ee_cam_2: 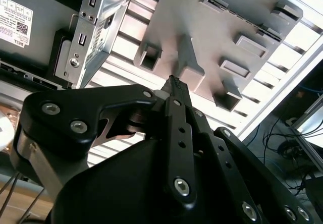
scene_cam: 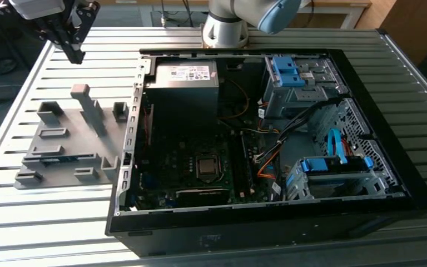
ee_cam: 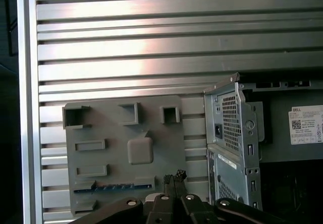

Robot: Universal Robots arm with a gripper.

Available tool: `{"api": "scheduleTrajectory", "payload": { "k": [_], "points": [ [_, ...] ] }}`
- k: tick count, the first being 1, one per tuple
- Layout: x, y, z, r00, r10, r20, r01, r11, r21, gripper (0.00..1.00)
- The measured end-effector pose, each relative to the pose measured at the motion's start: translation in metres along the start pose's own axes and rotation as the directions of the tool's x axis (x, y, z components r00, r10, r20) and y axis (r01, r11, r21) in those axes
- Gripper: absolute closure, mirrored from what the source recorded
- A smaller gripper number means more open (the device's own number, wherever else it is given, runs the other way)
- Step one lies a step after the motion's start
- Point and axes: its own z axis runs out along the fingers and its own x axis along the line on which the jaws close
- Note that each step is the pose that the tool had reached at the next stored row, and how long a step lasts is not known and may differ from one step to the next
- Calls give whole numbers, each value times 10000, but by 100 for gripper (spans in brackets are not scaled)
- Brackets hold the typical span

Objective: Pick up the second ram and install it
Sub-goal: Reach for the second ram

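The second ram (ee_cam: 113, 187) is a thin blue-green strip lying in a slot of the grey plastic fixture (ee_cam: 126, 128). In the exterior view the second ram (scene_cam: 56, 159) sits low in the fixture (scene_cam: 73, 144), at that view's left beside the open computer case (scene_cam: 273, 139). My gripper (scene_cam: 75, 55) hangs well above the table over the fixture's edge beside the case, away from the ram. Its black fingers (ee_cam_2: 174, 85) are shut together with nothing between them; in the first wrist view the gripper (ee_cam: 174, 177) points down over the fixture's edge near the ram.
The case's metal rear corner (ee_cam: 232, 133) stands right beside the fixture. Inside the case are the motherboard with the CPU socket (scene_cam: 207, 165), a power supply (scene_cam: 184, 75), blue drive-bay clips (scene_cam: 288, 69) and loose cables. The table (scene_cam: 50, 222) is ribbed metal.
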Motion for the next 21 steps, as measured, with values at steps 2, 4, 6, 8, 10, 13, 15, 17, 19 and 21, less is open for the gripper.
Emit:
{"api": "scheduleTrajectory", "payload": {
  "k": [2, 4, 6, 8, 10, 13, 15, 17, 19, 21],
  "points": [
    [13, -1, 1, 10000, 0, -15, 0, 10000, 1, 89],
    [27, -2, 1, 10000, 1, -31, -1, 10000, 2, 89],
    [37, -3, 2, 10000, 1, -50, -1, 10000, 2, 89],
    [46, -4, 1, 10000, 3, -72, -3, 10000, 5, 89],
    [53, -4, 2, 10000, 4, -93, -4, 10000, 7, 89],
    [61, -5, 2, 9999, 5, -122, -5, 10000, 9, 89],
    [67, -5, 2, 9999, 6, -140, -6, 10000, 10, 89],
    [74, -6, 2, 9999, 8, -158, -8, 10000, 12, 89],
    [85, -7, 2, 9998, 10, -175, -9, 10000, 13, 89],
    [97, -7, 3, 9998, 10, -193, -10, 10000, 15, 89]
  ]
}}
